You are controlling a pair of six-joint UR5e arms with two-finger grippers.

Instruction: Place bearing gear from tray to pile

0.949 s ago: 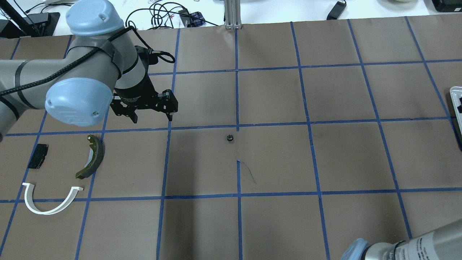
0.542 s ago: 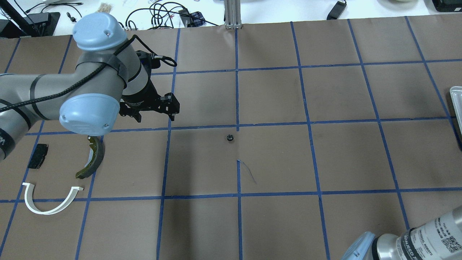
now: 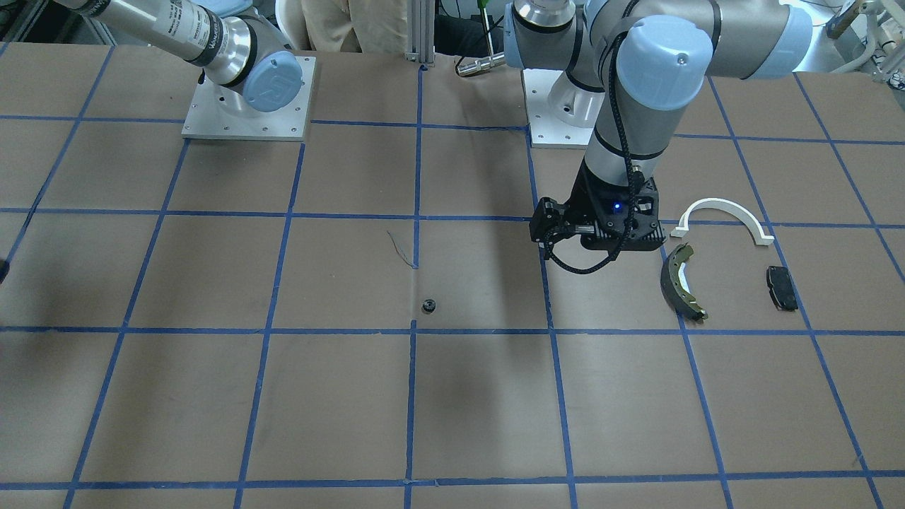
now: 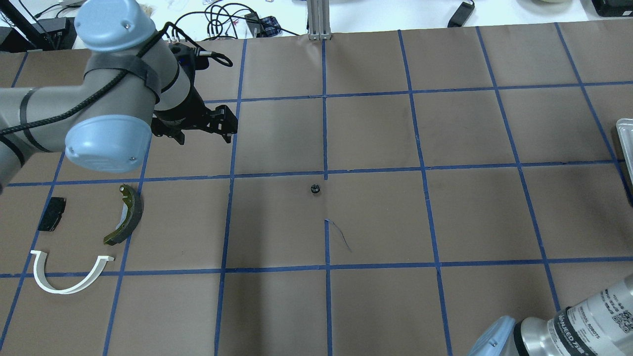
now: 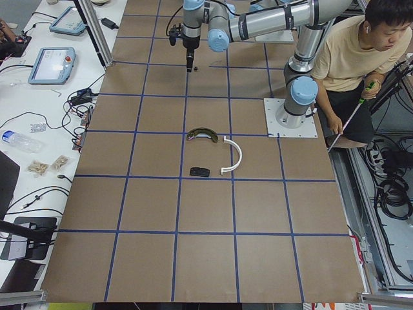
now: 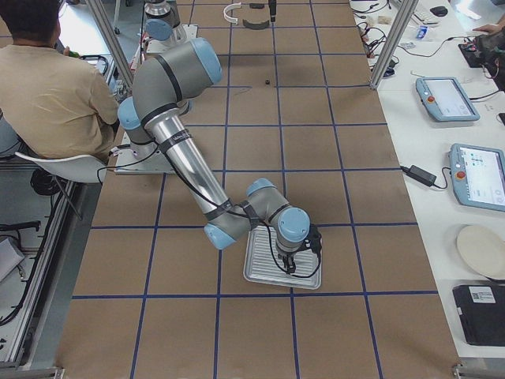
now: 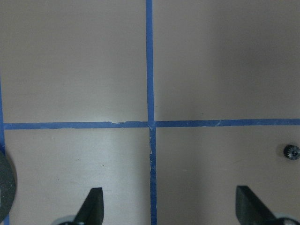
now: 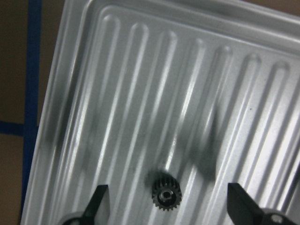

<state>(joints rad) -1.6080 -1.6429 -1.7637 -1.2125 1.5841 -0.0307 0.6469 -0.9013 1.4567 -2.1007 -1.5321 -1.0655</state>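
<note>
Right tool point(image 8: 168, 201) over the tray point(image 8: 140, 70), fingers apart.
A gear point(image 8: 164, 195) lies on the tray between its fingers (touching neither); the left tool point(image 7: 168, 206), also spread wide, hovers above the tabletop point(image 4: 376, 133), a second gear point(image 7: 291, 151) outside one finger.

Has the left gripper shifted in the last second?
Yes. The left gripper moved away from the brake shoe, upward in the overhead view.

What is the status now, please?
Left gripper open, empty. Right gripper open above small dark toothed gear on ribbed silver metal tray. Nothing blocking.
</note>
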